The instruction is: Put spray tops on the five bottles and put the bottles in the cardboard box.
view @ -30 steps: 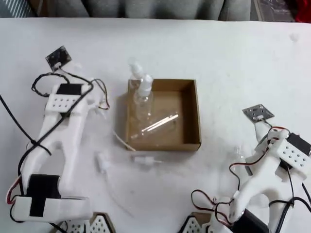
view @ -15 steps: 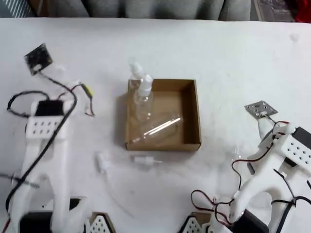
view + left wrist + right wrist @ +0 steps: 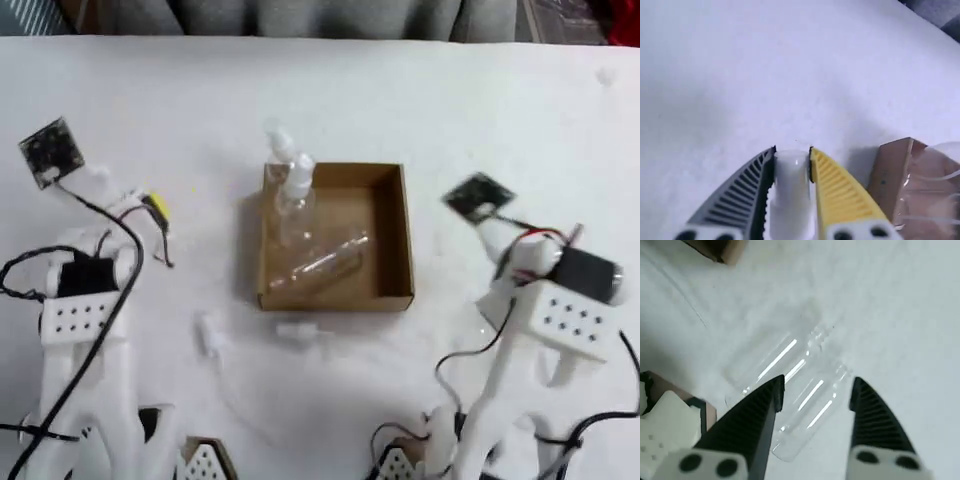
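The cardboard box (image 3: 392, 240) sits mid-table. Inside it one clear bottle with a white spray top (image 3: 295, 198) stands upright and another bottle (image 3: 322, 262) lies flat. My left gripper (image 3: 148, 207) is left of the box; in the left wrist view the left gripper (image 3: 792, 150) is shut on a white spray top (image 3: 790, 192). My right gripper (image 3: 818, 382) is open above two clear, topless bottles (image 3: 771, 365) (image 3: 812, 407) lying side by side on the table. Two loose spray tops (image 3: 210, 330) (image 3: 300, 330) lie in front of the box.
Another white spray top (image 3: 276, 138) shows just behind the box's far left corner. The box's corner (image 3: 892, 170) is close to my left gripper. A box corner (image 3: 722, 250) lies beyond the two bottles. The tabletop is white.
My left arm has swung left, away from the box, with the spray top in its gripper. My right arm has swung farther out and leftward toward the box's right side.
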Tool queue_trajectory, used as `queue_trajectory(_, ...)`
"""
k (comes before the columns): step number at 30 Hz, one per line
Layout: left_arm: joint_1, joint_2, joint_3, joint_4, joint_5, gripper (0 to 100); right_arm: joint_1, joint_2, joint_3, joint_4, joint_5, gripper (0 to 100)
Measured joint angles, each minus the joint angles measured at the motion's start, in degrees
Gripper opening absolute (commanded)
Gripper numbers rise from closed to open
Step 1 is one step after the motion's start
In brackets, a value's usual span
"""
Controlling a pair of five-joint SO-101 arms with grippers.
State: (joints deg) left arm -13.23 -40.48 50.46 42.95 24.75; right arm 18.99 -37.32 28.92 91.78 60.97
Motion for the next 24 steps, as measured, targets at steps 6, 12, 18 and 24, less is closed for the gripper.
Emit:
queue_trajectory(6,-0.18,0.00,0.18,0.00,-15.12,2,-14.68,-3.87,-0.35,0.00,-0.97,19.9)
queue_trajectory(12,-0.18,0.88,0.35,0.00,-21.19,2,-25.58,-4.13,1.76,-5.36,3.87,25.5)
queue_trajectory(18,-0.18,6.07,0.35,-1.49,-24.88,2,-31.74,-4.13,6.59,-11.34,11.34,18.3)
queue_trajectory(24,-0.18,7.38,0.35,-3.43,-27.43,2,-35.78,0.18,7.38,-16.62,11.96,23.8)
